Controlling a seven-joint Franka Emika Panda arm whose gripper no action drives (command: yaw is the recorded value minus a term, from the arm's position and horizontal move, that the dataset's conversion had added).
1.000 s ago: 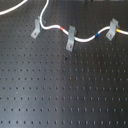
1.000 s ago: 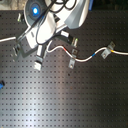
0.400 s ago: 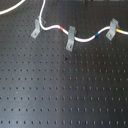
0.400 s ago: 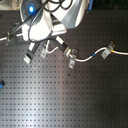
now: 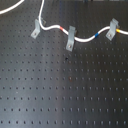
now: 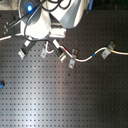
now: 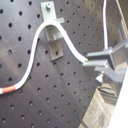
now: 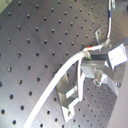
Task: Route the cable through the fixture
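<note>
The white cable (image 5: 50,28) comes down from the first exterior view's top, bends at the left grey clip (image 5: 36,31), then runs past a red band through the middle clip (image 5: 70,39) and right clip (image 5: 113,29). In the first wrist view the cable (image 7: 35,42) arches across that left clip (image 7: 52,37). My gripper (image 7: 95,62) is shut on the cable just beyond this clip, also in the second wrist view (image 8: 90,57). In the second exterior view the gripper (image 6: 48,45) hangs under the arm. It is out of frame in the first exterior view.
The black perforated board (image 5: 65,90) carries everything. In the second exterior view grey parts of the gripper show at the left, and a small blue thing (image 6: 1,85) lies at the left edge. The robot's arm (image 6: 50,17) covers the upper left.
The arm has shifted a little toward the second exterior view's left. The cable stays in the gripper and keeps its path along the three clips.
</note>
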